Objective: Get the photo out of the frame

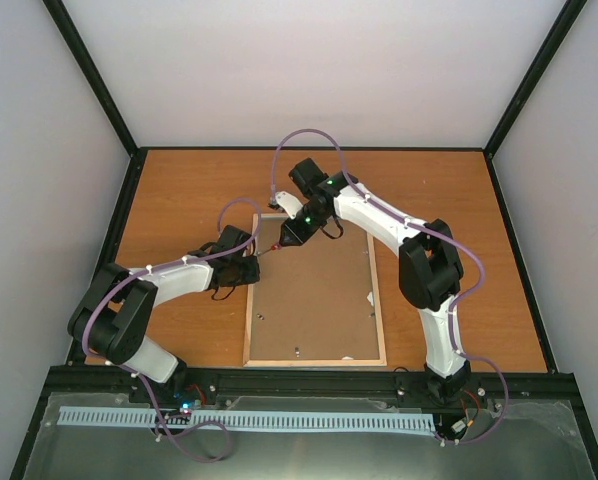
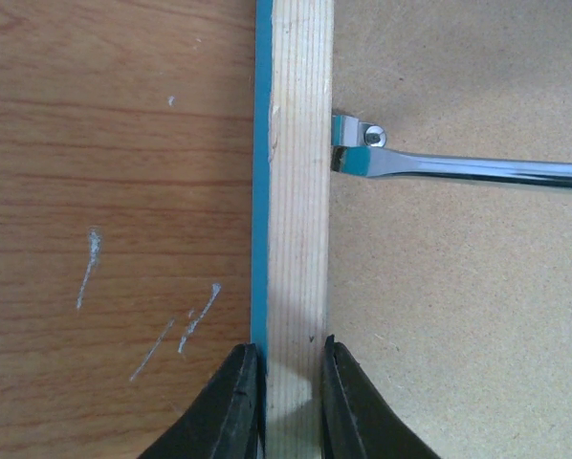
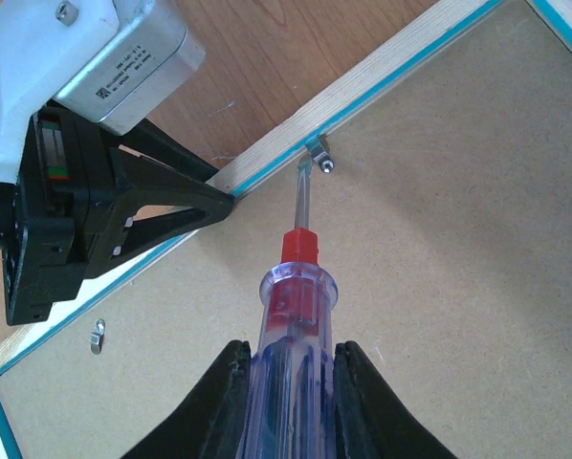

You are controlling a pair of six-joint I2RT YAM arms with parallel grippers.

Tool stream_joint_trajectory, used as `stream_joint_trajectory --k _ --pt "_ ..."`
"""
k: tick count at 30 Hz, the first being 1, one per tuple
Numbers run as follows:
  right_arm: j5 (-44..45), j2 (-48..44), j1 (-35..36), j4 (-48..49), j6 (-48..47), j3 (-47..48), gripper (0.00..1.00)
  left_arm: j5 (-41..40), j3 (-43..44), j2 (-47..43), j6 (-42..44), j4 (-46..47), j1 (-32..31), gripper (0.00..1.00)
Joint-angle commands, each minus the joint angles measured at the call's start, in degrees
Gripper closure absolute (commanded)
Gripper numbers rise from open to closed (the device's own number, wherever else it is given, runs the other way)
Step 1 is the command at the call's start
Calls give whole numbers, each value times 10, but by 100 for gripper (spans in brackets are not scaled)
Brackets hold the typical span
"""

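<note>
**Frame back-up on desk, both hands at its left rail**

Frame point(image 1: 314, 361) lies flat, back side up, centre of the desk point(image 1: 449, 190), just beyond the arm bases. Pale wood rails w/ a blue outer edge surround the brown backing board point(image 1: 319, 300). Photo can't be seen; board covers the opening. A small metal tab point(image 1: 297, 351) sits by the near rail.

Farther up, left hand point(image 2: 291, 359) is pressed on the left rail: one finger on the blue outer edge, the other on the inner side against the board.

Just beyond it, right hand point(image 3: 291, 359) reaches in from the far right, pinching a clear-handled screwdriver point(image 3: 294, 306) w/ a red collar. The blade tip touches a metal tab point(image 2: 358, 134) at the left rail's inner edge.
</note>
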Motion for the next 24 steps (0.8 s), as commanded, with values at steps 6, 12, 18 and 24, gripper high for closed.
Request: stream_joint_trajectory --k 6,12,18,24 --pt "67 6 3 13 22 3 97 23 -6 -7 -18 15 -2 99" --pt "77 6 3 11 23 1 97 21 -8 -6 -18 15 -3 99" --pt "72 -8 3 8 22 -11 97 21 -8 -4 -17 15 -3 99" --pt "51 -37 3 1 7 -39 97 20 -7 1 -17 16 -3 99"
